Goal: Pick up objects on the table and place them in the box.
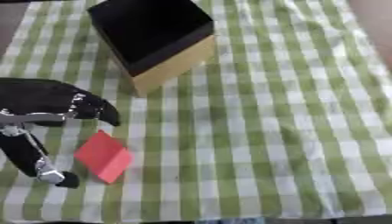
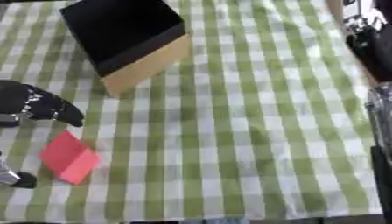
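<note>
A red block (image 1: 104, 156) lies on the green checked cloth at the lower left. My left hand (image 1: 40, 101) comes in from the left edge and hovers just left of the block. It is open: a dark finger (image 1: 101, 112) reaches above the block's top corner and a thin silver-jointed one (image 1: 47, 173) ends beside its lower left edge. Neither clearly touches the block. The box (image 1: 174, 65), tan-sided with a black inside, stands tilted at the upper middle, and nothing shows inside it. My right hand shows partly at the right edge of the right eye view.
The checked tablecloth (image 1: 260, 131) covers the whole table and runs wide to the right of the block and box. In the right eye view, dark equipment (image 2: 369, 39) sits past the table's right edge.
</note>
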Robot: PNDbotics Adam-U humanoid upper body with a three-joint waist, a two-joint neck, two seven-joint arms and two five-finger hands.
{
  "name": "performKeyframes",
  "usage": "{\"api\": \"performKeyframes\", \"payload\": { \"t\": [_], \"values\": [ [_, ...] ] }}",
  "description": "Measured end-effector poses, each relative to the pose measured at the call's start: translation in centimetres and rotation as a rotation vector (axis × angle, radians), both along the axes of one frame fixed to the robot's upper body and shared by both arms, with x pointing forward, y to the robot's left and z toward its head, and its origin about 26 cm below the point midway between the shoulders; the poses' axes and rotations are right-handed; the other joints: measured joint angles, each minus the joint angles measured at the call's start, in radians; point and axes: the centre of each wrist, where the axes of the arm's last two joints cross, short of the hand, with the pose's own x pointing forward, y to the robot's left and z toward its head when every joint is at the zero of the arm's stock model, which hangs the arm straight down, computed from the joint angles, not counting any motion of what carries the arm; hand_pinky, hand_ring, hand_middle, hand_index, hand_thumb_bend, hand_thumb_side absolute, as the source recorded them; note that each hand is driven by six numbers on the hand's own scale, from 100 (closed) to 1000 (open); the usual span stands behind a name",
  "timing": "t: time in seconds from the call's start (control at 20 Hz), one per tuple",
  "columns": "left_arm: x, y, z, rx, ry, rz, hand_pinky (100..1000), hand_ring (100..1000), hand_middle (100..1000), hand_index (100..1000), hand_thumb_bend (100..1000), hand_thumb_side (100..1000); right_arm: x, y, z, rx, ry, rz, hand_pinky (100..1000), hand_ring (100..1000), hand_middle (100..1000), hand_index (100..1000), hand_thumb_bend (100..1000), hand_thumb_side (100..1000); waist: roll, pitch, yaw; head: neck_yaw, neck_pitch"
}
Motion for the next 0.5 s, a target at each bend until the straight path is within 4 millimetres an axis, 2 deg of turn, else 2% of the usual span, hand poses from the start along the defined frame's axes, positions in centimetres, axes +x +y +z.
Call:
{"api": "performKeyframes", "payload": {
  "t": [0.3, 0.4, 0.5],
  "values": [
    [-0.01, -0.06, -0.12, 0.015, 0.044, -0.033, 773, 867, 866, 932, 496, 424, 0.0, 0.02, -0.03, 0.008, -0.001, 0.001, 795, 776, 499, 683, 100, 684, 0.003, 0.0, -0.003, -0.001, 0.0],
    [-0.01, -0.04, -0.08, 0.019, 0.047, -0.04, 775, 874, 872, 932, 441, 379, 0.0, 0.04, -0.08, 0.01, 0.001, 0.001, 795, 776, 499, 683, 100, 684, 0.005, 0.0, -0.002, -0.003, 0.0],
    [0.0, 0.04, 0.06, 0.024, 0.039, -0.037, 785, 888, 875, 929, 334, 278, -0.01, 0.03, -0.17, 0.012, 0.004, -0.001, 795, 775, 498, 683, 100, 685, 0.006, 0.0, -0.002, -0.004, 0.0]
  ]
}}
